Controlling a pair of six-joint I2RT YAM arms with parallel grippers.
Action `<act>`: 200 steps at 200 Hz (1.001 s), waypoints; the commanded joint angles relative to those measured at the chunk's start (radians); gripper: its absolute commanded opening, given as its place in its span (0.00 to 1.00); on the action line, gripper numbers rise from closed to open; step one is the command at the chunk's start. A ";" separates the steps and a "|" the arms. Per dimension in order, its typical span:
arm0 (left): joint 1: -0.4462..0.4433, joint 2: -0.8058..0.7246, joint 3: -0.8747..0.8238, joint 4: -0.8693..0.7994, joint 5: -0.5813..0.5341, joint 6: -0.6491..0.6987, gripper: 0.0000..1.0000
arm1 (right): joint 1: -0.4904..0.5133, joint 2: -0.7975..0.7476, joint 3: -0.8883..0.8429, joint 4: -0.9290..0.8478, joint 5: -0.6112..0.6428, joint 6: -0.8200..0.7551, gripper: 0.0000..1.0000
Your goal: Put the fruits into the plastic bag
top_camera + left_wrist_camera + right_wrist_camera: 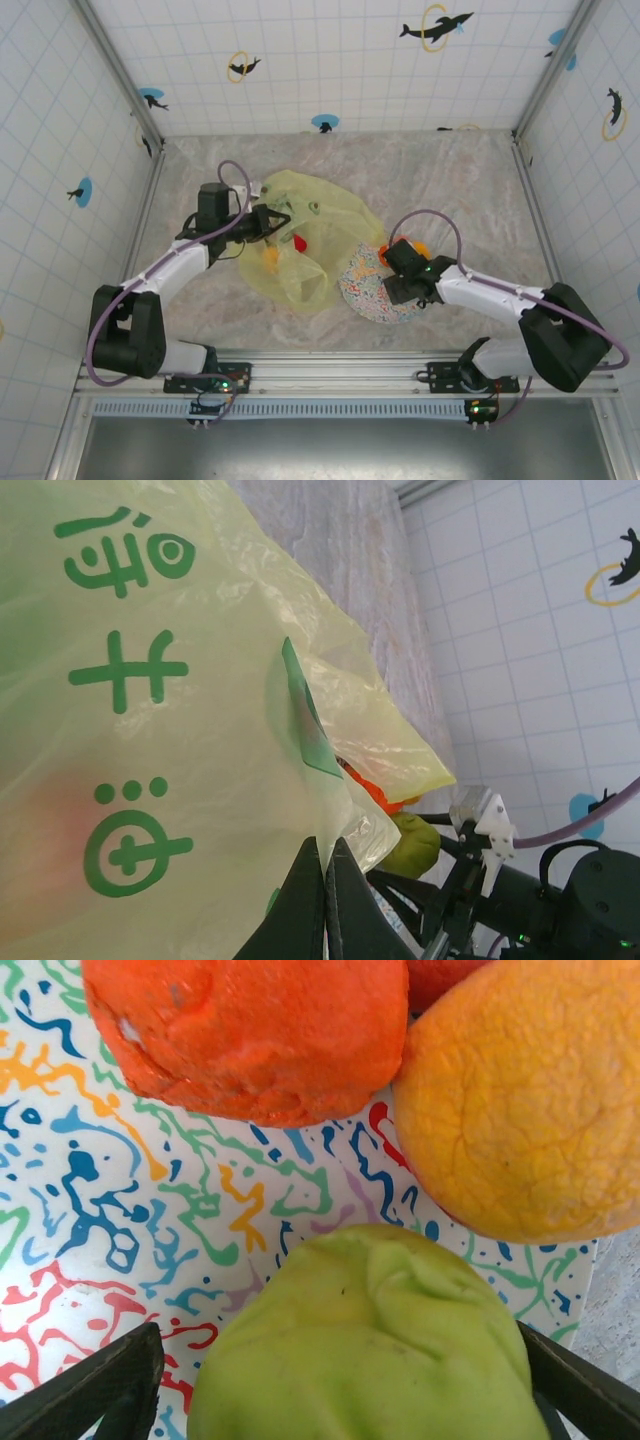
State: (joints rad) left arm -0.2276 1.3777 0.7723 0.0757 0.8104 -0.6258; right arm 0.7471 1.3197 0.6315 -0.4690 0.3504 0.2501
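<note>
— How far along is it, starting from the left?

— The left tool [325, 885] is pressed together on a fold of the plastic bag [318, 225], pinching the film near its edge. The bag lies crumpled on the bench [200, 180], left of centre. A red piece [298, 241] and a small orange piece [270, 256] show through the yellow film, so I judge that some fruit is already in.

— And what is left?

— Just beside the bag, to its right, sits the speckled plate [365, 292]. The right wrist view shows four fruits on it: a red fruit at the top edge, an orange-red fruit [250, 1030], a yellow-orange fruit [520, 1100] and a green fruit [370, 1350]. Whether the green one is a pear or an apple I cannot tell. The right tool [340, 1405] is spread, with one finger on either side of the green fruit, and I see no grip on it yet. So at least four fruits are outside the bag, and the green one looks like the next to go.

— Any writing?

— On the bag there are large green characters [125, 670] and below them a ring with a cross [130, 852], seen sideways through the film. I cannot read them. The plate carries no brand, just coloured squiggles.
</note>
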 commanded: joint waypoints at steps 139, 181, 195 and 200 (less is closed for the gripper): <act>-0.015 0.009 0.078 -0.019 -0.129 -0.131 0.00 | -0.018 0.107 0.147 -0.221 -0.085 -0.214 0.76; -0.016 -0.014 0.066 0.028 -0.132 -0.132 0.00 | -0.019 0.125 0.121 -0.142 -0.098 -0.265 0.68; -0.015 -0.025 0.042 0.074 -0.133 -0.147 0.00 | -0.018 0.122 0.107 -0.115 -0.105 -0.273 0.63; -0.015 -0.026 0.038 0.083 -0.136 -0.159 0.00 | -0.018 0.122 0.106 -0.110 -0.108 -0.274 0.61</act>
State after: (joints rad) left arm -0.2371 1.3869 0.8253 0.0780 0.6895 -0.7464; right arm 0.7311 1.4296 0.7494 -0.6319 0.2653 0.0124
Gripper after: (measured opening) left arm 0.041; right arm 0.659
